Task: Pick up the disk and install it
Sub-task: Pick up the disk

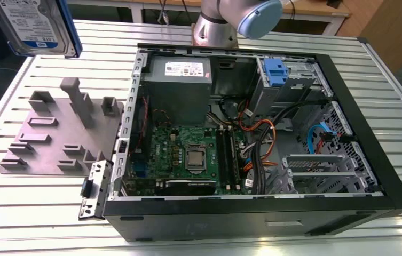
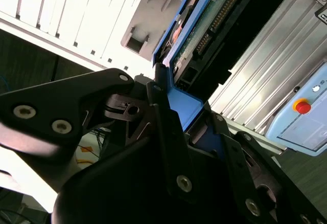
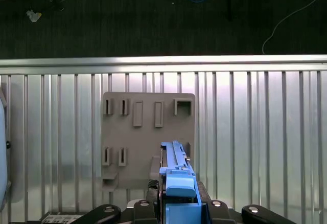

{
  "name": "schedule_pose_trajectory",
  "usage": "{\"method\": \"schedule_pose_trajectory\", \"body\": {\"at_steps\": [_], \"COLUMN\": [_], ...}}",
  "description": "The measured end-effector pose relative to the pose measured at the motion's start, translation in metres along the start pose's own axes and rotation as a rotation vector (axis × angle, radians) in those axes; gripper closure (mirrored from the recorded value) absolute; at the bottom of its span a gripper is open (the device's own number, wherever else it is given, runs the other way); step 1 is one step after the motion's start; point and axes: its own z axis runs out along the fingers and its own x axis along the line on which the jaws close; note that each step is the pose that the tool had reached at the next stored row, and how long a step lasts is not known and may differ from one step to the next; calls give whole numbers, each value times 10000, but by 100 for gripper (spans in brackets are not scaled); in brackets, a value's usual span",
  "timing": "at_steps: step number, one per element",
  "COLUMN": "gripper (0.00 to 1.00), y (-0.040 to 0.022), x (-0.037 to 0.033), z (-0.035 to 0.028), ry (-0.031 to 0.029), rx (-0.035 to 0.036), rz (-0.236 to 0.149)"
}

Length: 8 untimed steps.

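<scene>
The hand (image 3: 179, 206) is clenched on the disk (image 3: 176, 168), gripping its blue rails in both wrist views. The disk is held edge-on above the grey slotted holder (image 3: 148, 127) on the slatted desk (image 3: 255, 132). In the exterior view the disk (image 1: 33, 24) hangs high at the exterior view's left, well apart from the open computer case (image 1: 371, 144).

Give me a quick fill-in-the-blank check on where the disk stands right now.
1. The claw is ____ on the disk.
2. The rails along the disk's edges are ____.
3. The grey holder plate lies to the exterior view's ____ of the open computer case.
Missing words: shut; blue; left.
</scene>
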Motion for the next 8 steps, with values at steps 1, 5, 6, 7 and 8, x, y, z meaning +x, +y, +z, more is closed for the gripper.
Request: {"method": "schedule_pose_trajectory", "body": {"at_steps": [1,5,6,7,8], "gripper": [63,63,63,63,63], "y": [-3,-22,-30,-39,-48], "x": [5,10,10,9,9], "z": [0,0,0,0,0], "ry": [0,0,0,0,1], "rx": [0,-1,0,1,-1], "rz": [3,6,6,6,6]}}
